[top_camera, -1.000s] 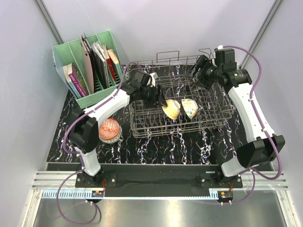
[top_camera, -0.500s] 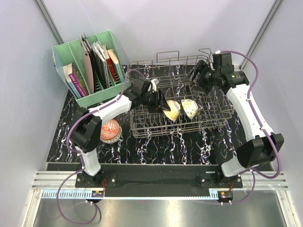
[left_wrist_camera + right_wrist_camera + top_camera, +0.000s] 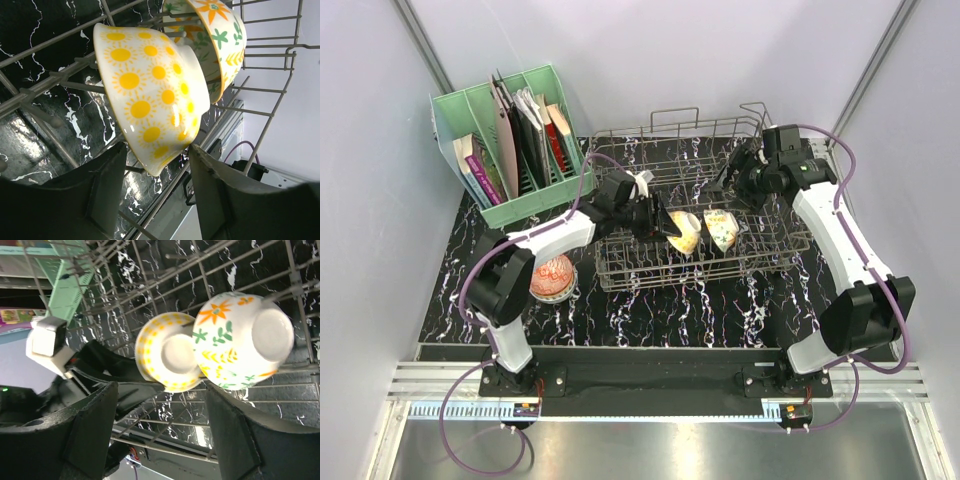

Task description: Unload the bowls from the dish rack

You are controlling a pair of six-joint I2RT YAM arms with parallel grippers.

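A red-pink bowl (image 3: 553, 277) sits near the surface's (image 3: 660, 312) left edge; two wait in the dish rack (image 3: 650, 270), left jaws spread around the yellow-sun bowl (image 3: 150, 95), right jaws spread.

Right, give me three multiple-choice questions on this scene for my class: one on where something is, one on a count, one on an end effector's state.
1. Where is the red bowl?
A) on the table, left of the rack
B) inside the rack
C) stacked in another bowl

2. How many bowls show in the rack?
A) none
B) two
C) four

3. How is the left end effector?
A) shut on a rack wire
B) open, far from the rack
C) open, fingers either side of the rim of the yellow bowl

Answers:
1 A: it sits on the marbled top beside the rack.
2 B: only the yellow bowl and the floral bowl stand between the wires.
3 C: the left wrist view shows one finger on each side of the rim.
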